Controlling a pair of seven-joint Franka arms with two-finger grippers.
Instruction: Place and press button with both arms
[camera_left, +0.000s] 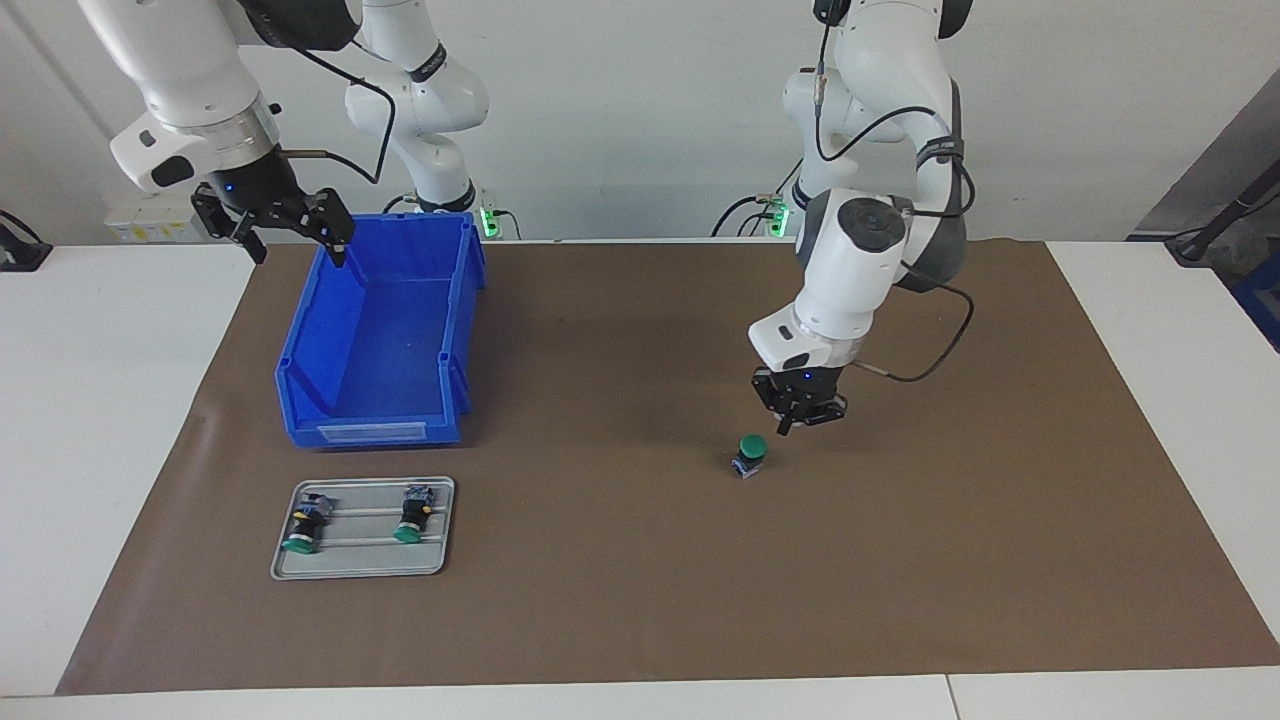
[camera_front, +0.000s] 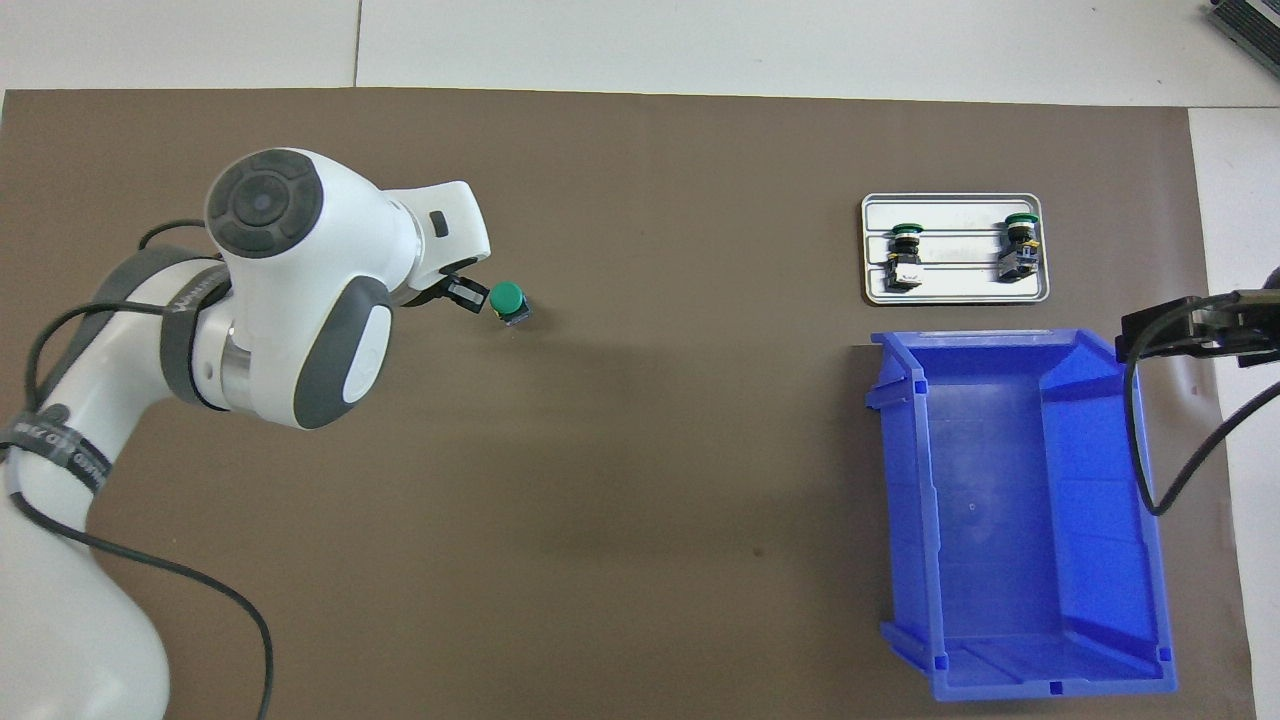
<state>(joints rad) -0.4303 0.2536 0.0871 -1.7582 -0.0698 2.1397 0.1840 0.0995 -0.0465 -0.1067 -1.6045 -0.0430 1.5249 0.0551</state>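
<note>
**Standing alone: button upright on the mat**

Standing green cap up, the button (camera_left: 750, 455) sits on the brown mat (camera_left: 640, 600), well apart from the blue bin (camera_left: 380, 340), toward the left arm's end; left pincer (camera_left: 800, 422) hangs just beside it, fingertips together, not touching; right pincer (camera_left: 290, 235) hovers at the bin's rim, fingers apart, holding nothing.

Green-capped button (camera_left: 751, 455) on brown mat (camera_left: 640, 560), blue bin (camera_left: 385, 330), grey tray (camera_left: 362, 552), white arms (camera_left: 850, 270).

Bright, even overhead light; soft faint shadows, sharp focus.
</note>
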